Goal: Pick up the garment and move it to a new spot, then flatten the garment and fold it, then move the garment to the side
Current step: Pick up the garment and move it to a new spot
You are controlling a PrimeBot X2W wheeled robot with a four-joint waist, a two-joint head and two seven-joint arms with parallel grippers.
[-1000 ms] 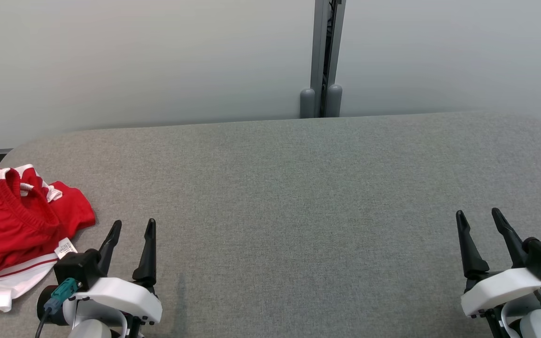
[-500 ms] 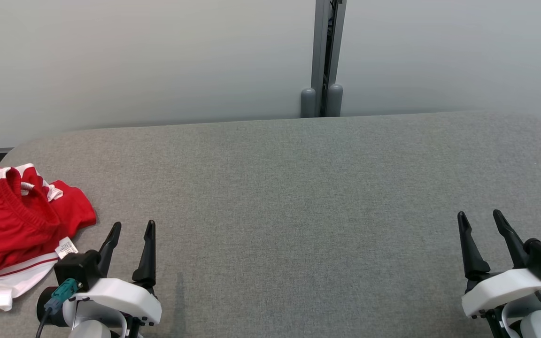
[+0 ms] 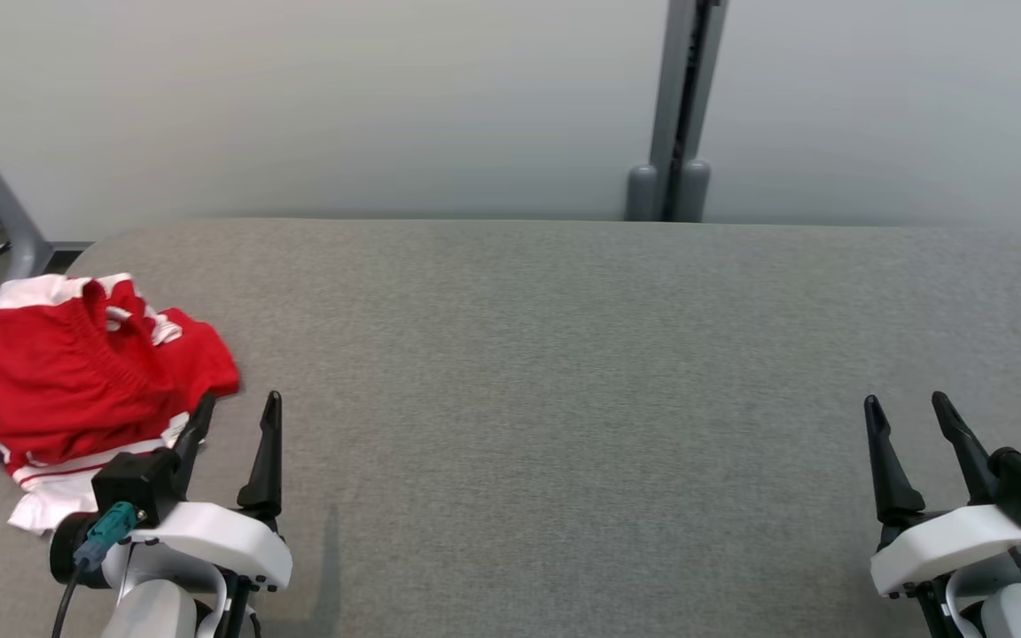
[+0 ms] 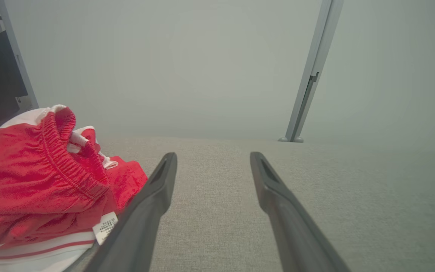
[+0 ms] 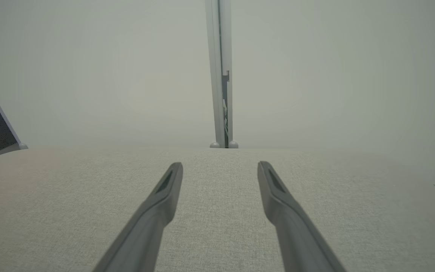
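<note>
The jaws of the left gripper [image 3: 239,400] stand apart and hold nothing, low over a grey fabric-covered desk [image 3: 564,354] at the near left. The jaws of the right gripper [image 3: 905,400] are also apart and empty, low over bare desk at the near right, well away from the work. Just beside the left gripper, on its outer side, lies the garment [image 3: 76,381]: red shorts with white trim, crumpled in a loose heap at the desk's far left edge, some white cloth reaching the rim. The left wrist view shows the gathered elastic waistband [image 4: 62,158] standing up at the top of the heap and a small white care label [image 4: 105,226] beside the outer finger; whether that finger touches the cloth cannot be told. Behind the desk is a plain pale wall [image 3: 298,106] with a grey upright post [image 3: 674,106]. The step in hand looks to be the first pickup. To do it well, the left arm should swing outward until the heap sits between the jaws, then close on a thick fold near the waistband rather than a thin edge, so the whole garment lifts together.
</note>
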